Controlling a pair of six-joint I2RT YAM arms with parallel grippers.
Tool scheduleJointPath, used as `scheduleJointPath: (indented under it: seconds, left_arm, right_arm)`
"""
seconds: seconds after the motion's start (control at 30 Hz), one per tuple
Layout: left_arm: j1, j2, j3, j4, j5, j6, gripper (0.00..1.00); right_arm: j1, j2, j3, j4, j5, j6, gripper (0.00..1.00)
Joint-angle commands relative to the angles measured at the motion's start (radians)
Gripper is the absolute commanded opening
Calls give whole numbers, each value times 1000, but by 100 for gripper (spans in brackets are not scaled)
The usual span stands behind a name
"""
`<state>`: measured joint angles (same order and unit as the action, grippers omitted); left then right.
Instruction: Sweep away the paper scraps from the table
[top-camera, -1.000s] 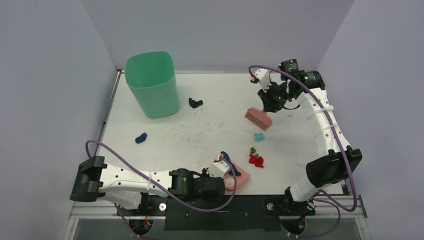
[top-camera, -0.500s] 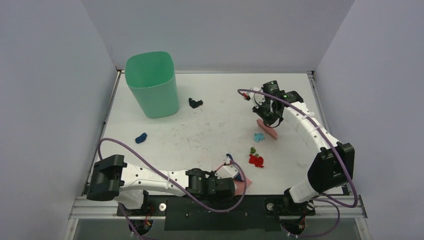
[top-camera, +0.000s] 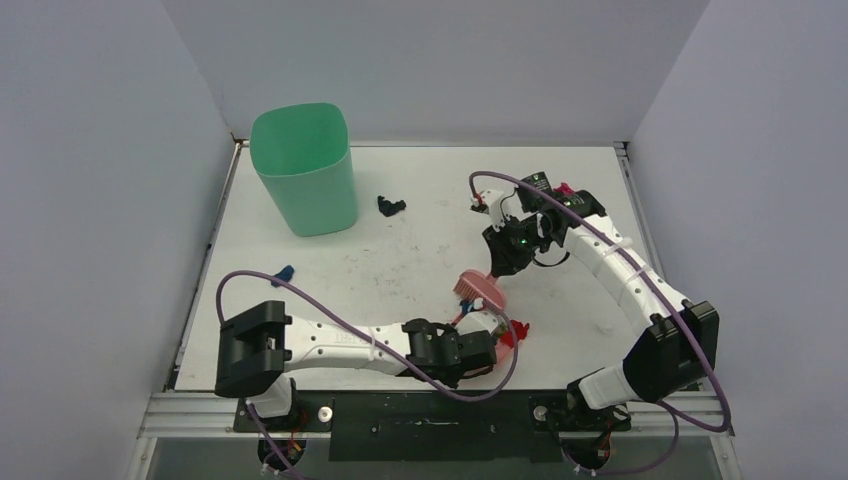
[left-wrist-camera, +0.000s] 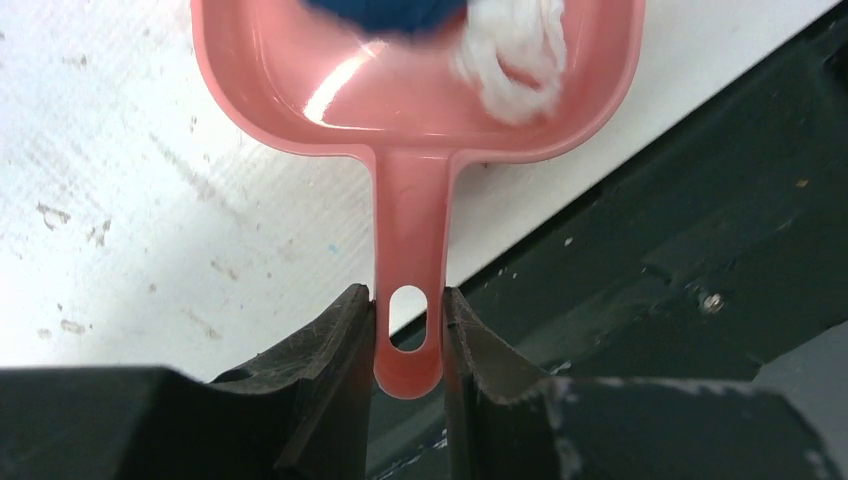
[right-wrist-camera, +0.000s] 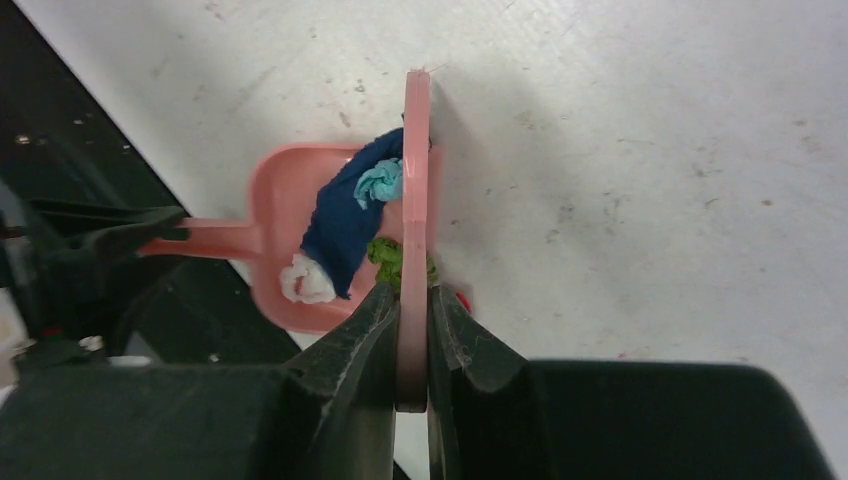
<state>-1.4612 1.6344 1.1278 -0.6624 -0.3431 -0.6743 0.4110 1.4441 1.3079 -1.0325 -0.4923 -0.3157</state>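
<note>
As the pink brush (right-wrist-camera: 414, 150) arrives at the open lip of the dustpan (left-wrist-camera: 300, 95), having hung well beyond it a second ago, the paper scraps (right-wrist-camera: 345, 225) that lay loose between the two are herded in. A light blue scrap (right-wrist-camera: 380, 183) now sits inside the dustpan beside a dark blue piece and a white scrap (right-wrist-camera: 305, 282). A green scrap (right-wrist-camera: 383, 255) rides the lip, and a red scrap (top-camera: 515, 333) remains just outside.

The right gripper (right-wrist-camera: 412, 330) pinches the brush's handle. The left gripper (left-wrist-camera: 408, 330) clamps the dustpan's handle, having slid the pan toward the pile. The near cluster looks almost cleared.

A black scrap (top-camera: 391, 206) and a stray blue scrap (top-camera: 283, 272) lie well away from the dustpan, toward the green bin (top-camera: 305, 170). The scuffed white table (top-camera: 420, 255) is boxed in by pale grey walls (top-camera: 430, 60).
</note>
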Motion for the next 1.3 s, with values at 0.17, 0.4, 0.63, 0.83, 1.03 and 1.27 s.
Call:
scheduleJointPath:
  seconds: [0.17, 0.4, 0.63, 0.83, 1.03, 1.27]
  left_arm:
    - [24, 26, 65, 108, -95, 50, 0]
    - [17, -39, 1, 178, -134, 65, 0]
    - [-1, -129, -96, 230, -158, 80, 0]
    - [-49, -105, 9, -60, -122, 65, 0]
    - [-92, -71, 60, -203, -28, 50, 0]
    - [-77, -26, 77, -134, 32, 48, 0]
  right_arm:
    - [-76, -80, 88, -165, -243, -94, 5]
    - [-150, -61, 279, -352, -152, -287, 5]
    - [-171, -79, 376, -354, -16, -281, 5]
    - [-190, -106, 260, -246, 184, -225, 5]
    - [-203, -129, 109, -134, 324, -181, 5]
    - [-199, -162, -67, -59, 245, -121, 5]
